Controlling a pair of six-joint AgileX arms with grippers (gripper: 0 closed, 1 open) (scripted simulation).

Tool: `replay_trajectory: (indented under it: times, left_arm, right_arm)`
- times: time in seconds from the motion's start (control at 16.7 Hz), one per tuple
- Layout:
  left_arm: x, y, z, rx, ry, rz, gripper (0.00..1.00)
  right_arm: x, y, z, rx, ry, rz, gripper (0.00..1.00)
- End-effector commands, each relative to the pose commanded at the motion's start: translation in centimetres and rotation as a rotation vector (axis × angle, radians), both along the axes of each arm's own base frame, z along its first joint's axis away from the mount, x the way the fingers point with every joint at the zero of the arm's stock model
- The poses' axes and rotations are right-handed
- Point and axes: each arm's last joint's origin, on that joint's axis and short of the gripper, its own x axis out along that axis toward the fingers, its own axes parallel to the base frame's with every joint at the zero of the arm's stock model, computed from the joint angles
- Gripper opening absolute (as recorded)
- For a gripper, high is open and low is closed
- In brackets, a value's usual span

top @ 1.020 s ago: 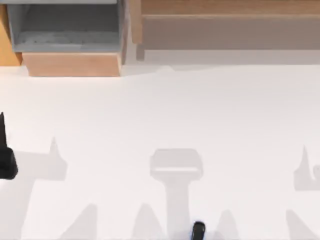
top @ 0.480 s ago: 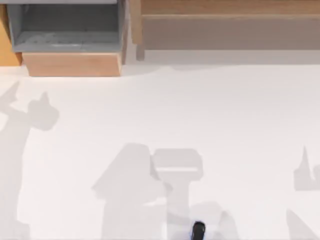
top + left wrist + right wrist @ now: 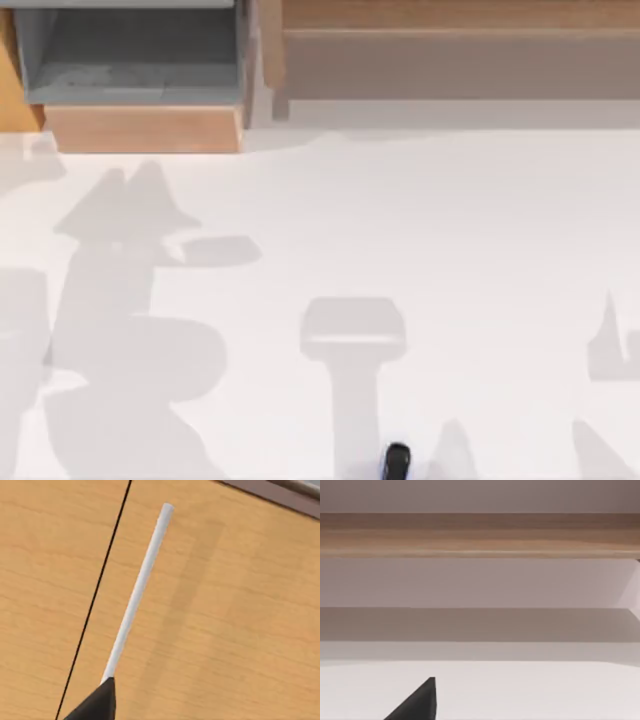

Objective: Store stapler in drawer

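Shadows of the AgileX arms fall across the white surface (image 3: 450,230). The small black stapler with a glossy rounded end (image 3: 397,461) lies at its near edge, well apart from the open grey drawer with a light tan wooden front panel (image 3: 145,128) at far left, beside the brown wooden shelf unit (image 3: 450,50). The left wrist view faces tan wood and a slim white bar handle (image 3: 140,585). Whether either arm's jaws are open or closed cannot be told.

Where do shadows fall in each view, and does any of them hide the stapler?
Top view: soft grey shadows lie on the white table, the largest at its left, below the drawer. A T-shaped one at centre runs down beside the stapler, which reads clearly. Left wrist view: the white handle throws a faint band on the wood. Right wrist view: the shelf unit shades the recess beneath it.
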Motion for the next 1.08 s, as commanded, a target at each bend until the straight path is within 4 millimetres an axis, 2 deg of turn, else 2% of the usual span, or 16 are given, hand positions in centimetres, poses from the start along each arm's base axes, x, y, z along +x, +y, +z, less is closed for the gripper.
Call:
replay_trajectory:
  times: [0.24, 0.48, 0.6, 0.9, 1.08]
  left_arm:
    - [3.5, 3.7, -5.4, 0.204, -0.011, 0.007, 1.00]
    - [4.8, 5.7, -9.2, 0.325, -0.019, 0.008, 1.00]
    - [4.9, 5.9, -9.8, 0.343, -0.020, 0.008, 1.00]
    - [5.0, 5.7, -9.8, 0.340, -0.018, 0.005, 1.00]
    - [6.0, 5.9, -9.7, 0.343, -0.020, 0.008, 1.00]
  right_arm:
    - [0.0, 0.0, 0.0, 0.000, 0.000, 0.000, 1.00]
    - [0.0, 0.0, 0.0, 0.000, 0.000, 0.000, 1.00]
    - [0.0, 0.0, 0.0, 0.000, 0.000, 0.000, 1.00]
    - [0.0, 0.0, 0.0, 0.000, 0.000, 0.000, 1.00]
    - [0.0, 0.0, 0.0, 0.000, 0.000, 0.000, 1.00]
